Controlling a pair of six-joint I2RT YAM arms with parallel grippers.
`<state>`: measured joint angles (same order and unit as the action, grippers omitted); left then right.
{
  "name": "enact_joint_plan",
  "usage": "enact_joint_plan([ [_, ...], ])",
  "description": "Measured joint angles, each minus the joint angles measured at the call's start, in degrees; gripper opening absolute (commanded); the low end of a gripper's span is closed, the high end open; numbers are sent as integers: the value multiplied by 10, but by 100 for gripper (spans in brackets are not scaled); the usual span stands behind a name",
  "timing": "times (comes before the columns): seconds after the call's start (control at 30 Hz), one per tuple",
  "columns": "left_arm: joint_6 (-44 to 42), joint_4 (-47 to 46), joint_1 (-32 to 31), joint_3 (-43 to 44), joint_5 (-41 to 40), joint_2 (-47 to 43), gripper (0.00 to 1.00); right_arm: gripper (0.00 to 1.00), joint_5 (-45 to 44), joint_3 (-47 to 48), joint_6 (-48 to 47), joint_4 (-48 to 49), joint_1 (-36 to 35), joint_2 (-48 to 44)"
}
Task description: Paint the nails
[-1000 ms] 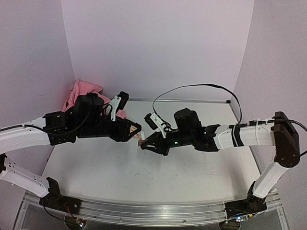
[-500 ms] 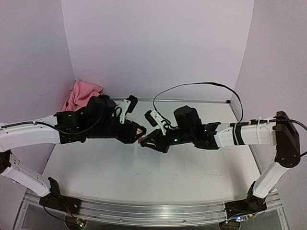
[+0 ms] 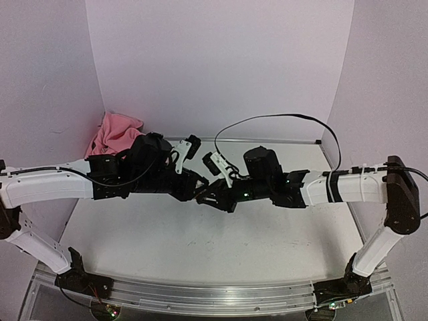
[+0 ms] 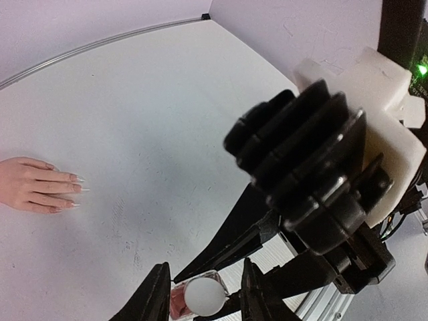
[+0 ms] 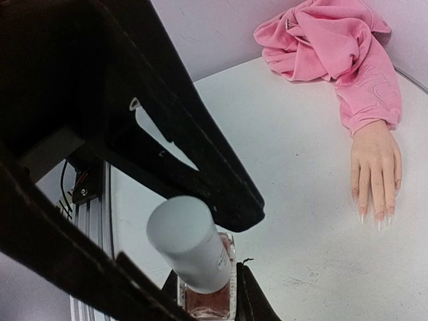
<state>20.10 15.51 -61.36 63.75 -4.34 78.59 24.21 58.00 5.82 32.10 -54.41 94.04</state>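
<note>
Left arm [image 3: 53, 187]: it has swung rightward across the overhead view since a second ago. More of the crumpled pink fabric sleeve [image 3: 117, 134] now shows at upper left, and the left gripper [image 3: 198, 190] has come up against the right gripper [image 3: 202, 198] at mid-frame.
Left gripper: its jaws have narrowed and stand either side of the white cylindrical cap [image 4: 204, 296] at the bottom edge of its wrist view. A slim gap shows on each side, so they look parted and not yet pinching.
Right gripper: it is clenched on the small pinkish glass polish bottle [image 5: 206, 302] at bottom centre of its wrist view, with the cap leaning toward upper left.
Why held so: one gripper steadies the glass body low down, which leaves the cap free for the other to grasp and twist off. That is my reading of it.
Nails: the long pale pointed nails [image 5: 376, 215] tip the small flesh-coloured mannequin hand [image 5: 373, 164]. It lies flat, palm down, on the white table [image 3: 200, 247] at the right of the right wrist view, well apart from the bottle. I can make out no colour on them.
Stage: early, by the look of it, since the bottle is still capped and no brush is out.
</note>
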Motion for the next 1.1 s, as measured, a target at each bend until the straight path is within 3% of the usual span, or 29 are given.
enact_joint_plan([
  [0.33,-18,-1,-2,0,3,7,7,0,1,0,0,-9,0,-4],
  [0.53,-43,-1,0,0,49,5,0,0,23,0,-10,-40,0,-19],
  [0.63,-74,-2,5,-5,114,-9,0,0,71,0,-22,-60,6,-33],
  [0.93,-190,-37,17,-23,431,-49,0,0,365,19,-54,-111,9,-60],
  [1.1,-234,-56,32,-4,554,-51,2,0,422,34,-48,-102,3,-75],
])
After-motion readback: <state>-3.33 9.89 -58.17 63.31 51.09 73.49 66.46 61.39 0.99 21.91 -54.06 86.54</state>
